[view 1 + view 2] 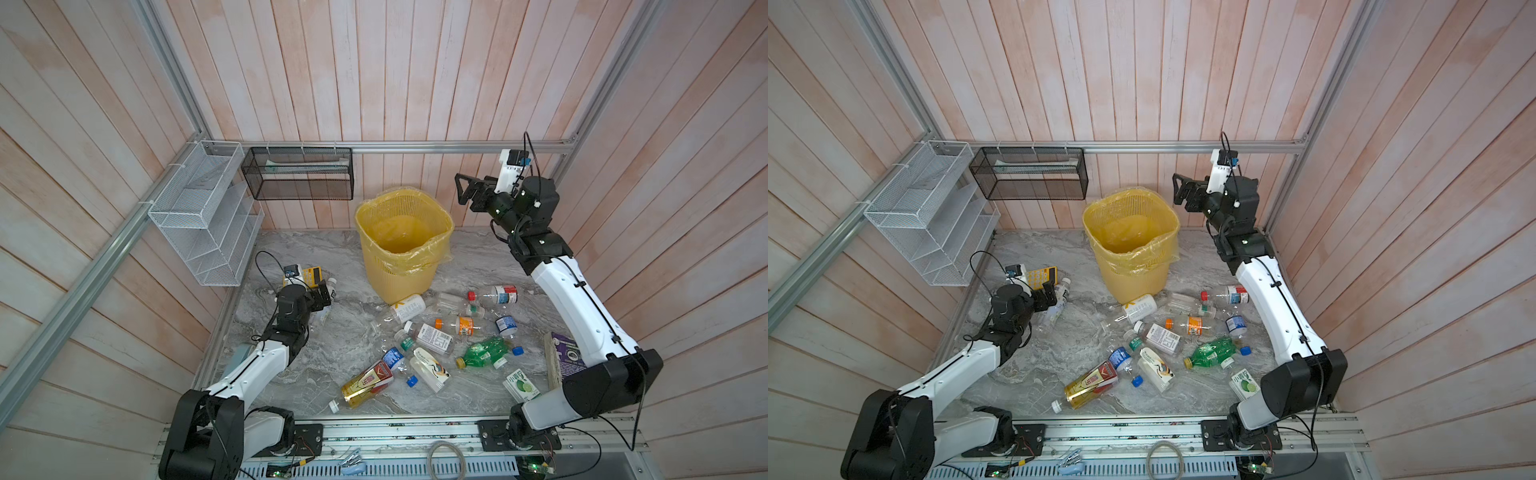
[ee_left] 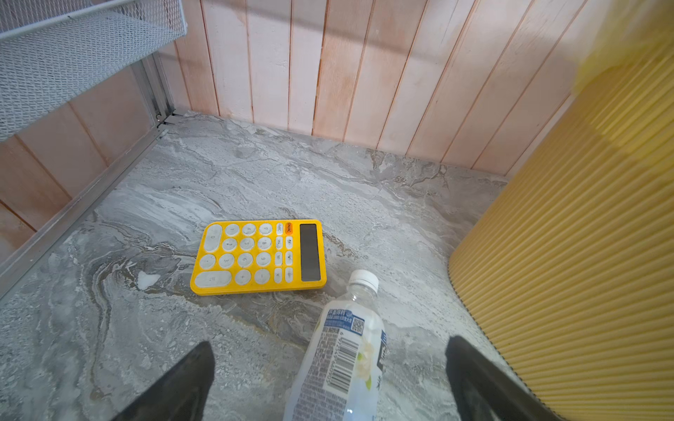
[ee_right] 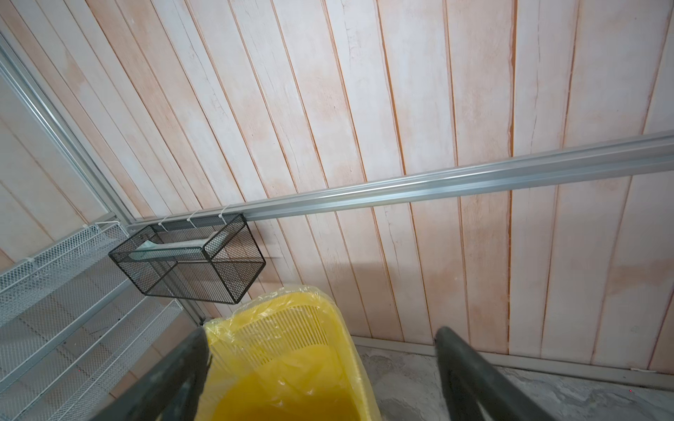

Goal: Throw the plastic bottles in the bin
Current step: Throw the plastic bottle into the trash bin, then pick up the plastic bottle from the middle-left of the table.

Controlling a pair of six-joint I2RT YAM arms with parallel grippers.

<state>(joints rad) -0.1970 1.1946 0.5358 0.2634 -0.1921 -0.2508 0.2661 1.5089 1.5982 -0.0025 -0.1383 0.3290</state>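
Calculator [image 2: 258,256] key reads ON/AC; bottle [image 2: 343,357] label perhaps Chinese

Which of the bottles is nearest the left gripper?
The clear, white-capped bottle beside the yellow calculator, lying on the table below the open left gripper. The other bottles lie heaped in front of the bin.

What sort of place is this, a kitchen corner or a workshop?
Probably a robot test booth: two robot arms mounted on a metal rail, plank walls in an aluminium frame, and plastic bottles scattered on a marble-look table beside a yellow bin.
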